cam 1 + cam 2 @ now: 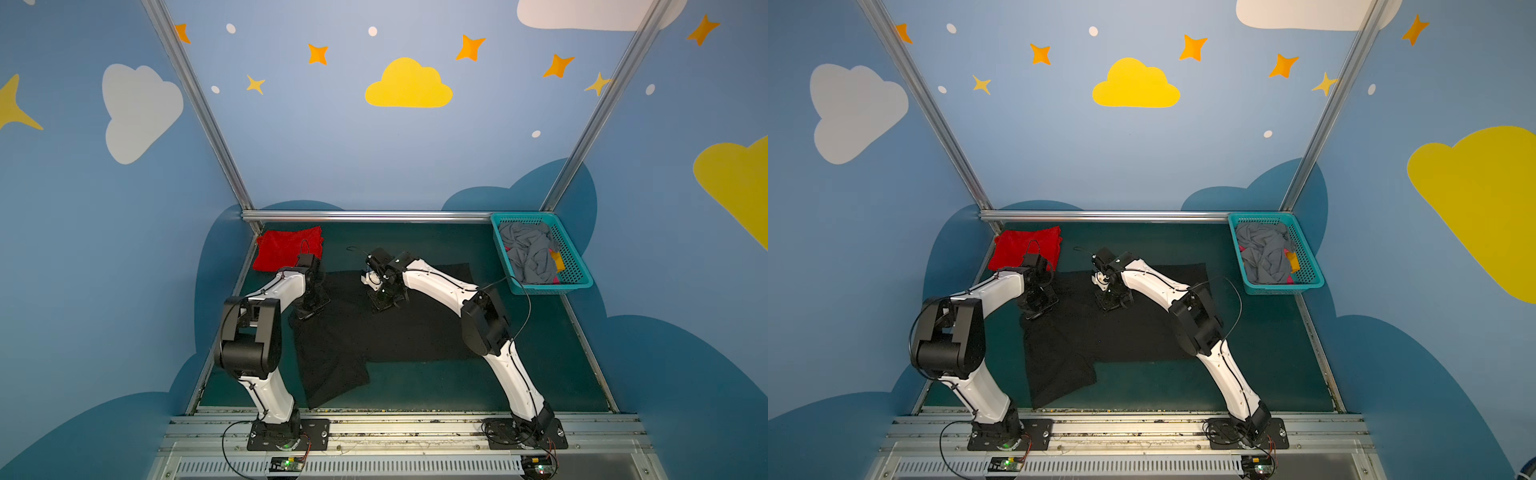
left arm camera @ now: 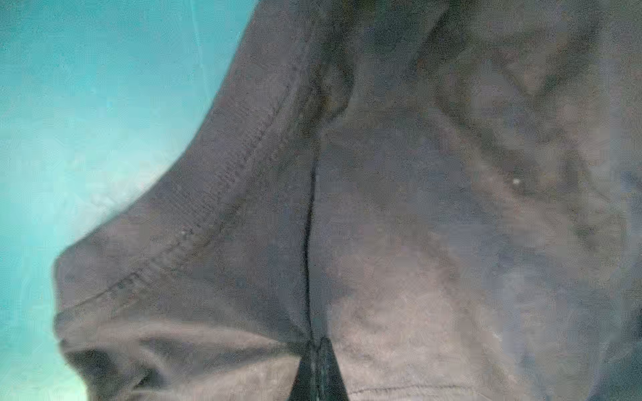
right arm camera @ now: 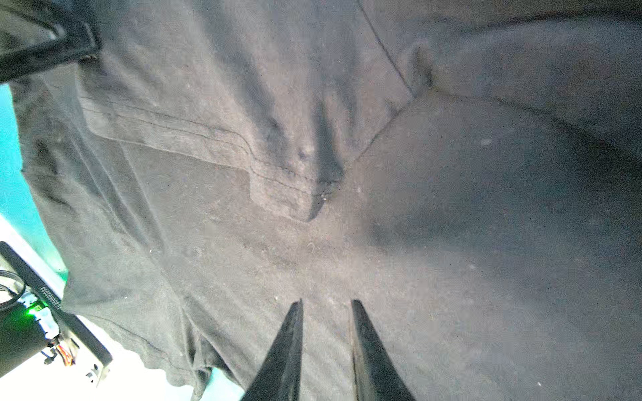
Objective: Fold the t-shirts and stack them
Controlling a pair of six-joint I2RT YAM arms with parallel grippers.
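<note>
- The black shirt (image 1: 395,332) lies spread on the table (image 1: 519,386), its long axis running left to right, with one flap (at its left end) reaching toward the near edge.
- The left end effector (image 2: 318,361) is closed, pinching a fold at the shirt's far-left corner.
- The right end effector (image 3: 326,302) is slightly parted over the shirt's far middle.
- The red shirt (image 1: 286,247) lies folded in the table's far-left corner.

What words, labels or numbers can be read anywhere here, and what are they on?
None can be read for certain.
Small white print on a black bar beside the black t-shirt: too blurred to read.
Walls, red t-shirt, teal basket: no lettering visible.
</note>
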